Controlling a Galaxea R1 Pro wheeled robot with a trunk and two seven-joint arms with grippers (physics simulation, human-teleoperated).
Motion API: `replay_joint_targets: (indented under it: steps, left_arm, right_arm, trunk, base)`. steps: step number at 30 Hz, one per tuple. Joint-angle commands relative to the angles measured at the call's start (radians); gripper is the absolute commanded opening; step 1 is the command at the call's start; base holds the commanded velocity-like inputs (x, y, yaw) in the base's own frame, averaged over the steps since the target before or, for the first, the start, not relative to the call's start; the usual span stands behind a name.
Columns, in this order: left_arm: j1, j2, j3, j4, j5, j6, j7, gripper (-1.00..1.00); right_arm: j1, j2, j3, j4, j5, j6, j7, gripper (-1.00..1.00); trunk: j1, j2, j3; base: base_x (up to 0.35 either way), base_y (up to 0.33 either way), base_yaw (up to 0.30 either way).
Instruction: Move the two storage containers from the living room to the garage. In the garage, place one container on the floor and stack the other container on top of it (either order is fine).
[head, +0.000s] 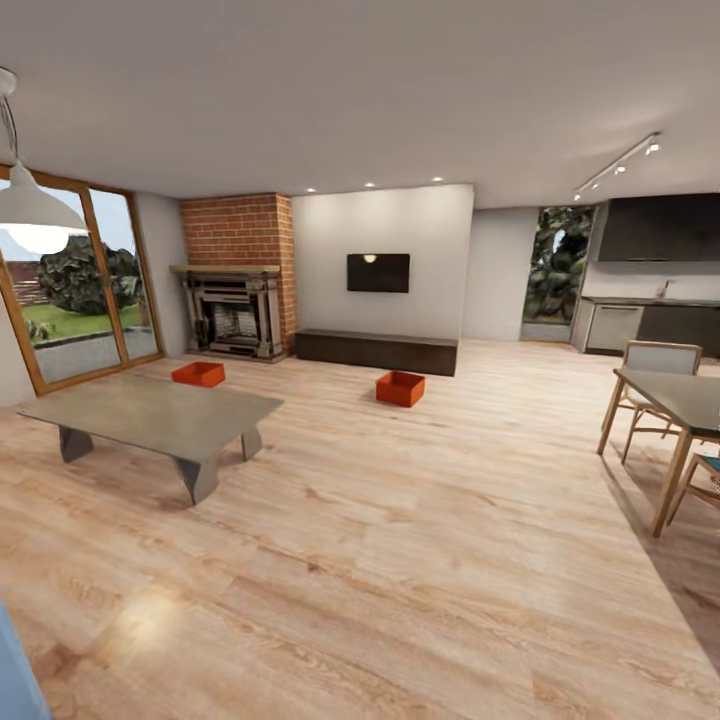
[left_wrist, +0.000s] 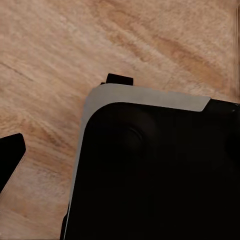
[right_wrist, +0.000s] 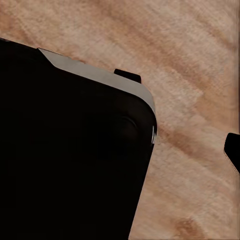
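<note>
I am in the living room, on light wood-plank flooring. Two orange-red storage containers rest on it far ahead. One container lies behind the low coffee table, near the fireplace. The other container sits in front of the dark bench under the TV. Both stand upright and open-topped, well beyond arm's reach. In the left wrist view one dark fingertip shows over the planks beside my black base. The right wrist view shows one fingertip beside the base. The garage is out of view.
A grey low coffee table stands at the left. At the right are a dining table and chairs. A brick fireplace, a dark bench and a wall TV line the far wall. Open planks lie between me and the containers.
</note>
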Motion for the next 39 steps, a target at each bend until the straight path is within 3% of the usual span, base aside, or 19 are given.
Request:
replay_joint_targets:
  steps: [1, 14, 39]
  left_arm:
    - [0.000, 0.000, 0.001, 0.001, 0.005, -0.003, 0.000, 1.00]
    - [0.000, 0.000, 0.001, 0.001, 0.005, -0.003, 0.000, 1.00]
    - [0.000, 0.000, 0.001, 0.001, 0.005, -0.003, 0.001, 1.00]
  right_arm:
    - [-0.001, 0.001, 0.008, 0.003, -0.009, -0.005, -0.001, 1.00]
    - [-0.001, 0.002, 0.008, 0.003, -0.009, -0.006, -0.001, 1.00]
    - [-0.001, 0.002, 0.009, 0.003, -0.005, -0.006, -0.003, 1.00]
  trunk:
    - [0.001, -0.001, -0.001]
    - [0.001, -0.001, -0.001]
    - [0.001, -0.001, -0.001]
  base:
    - [0.320, 0.000, -0.177]
    - [0.320, 0.000, -0.224]
    - [0.320, 0.000, -0.005]
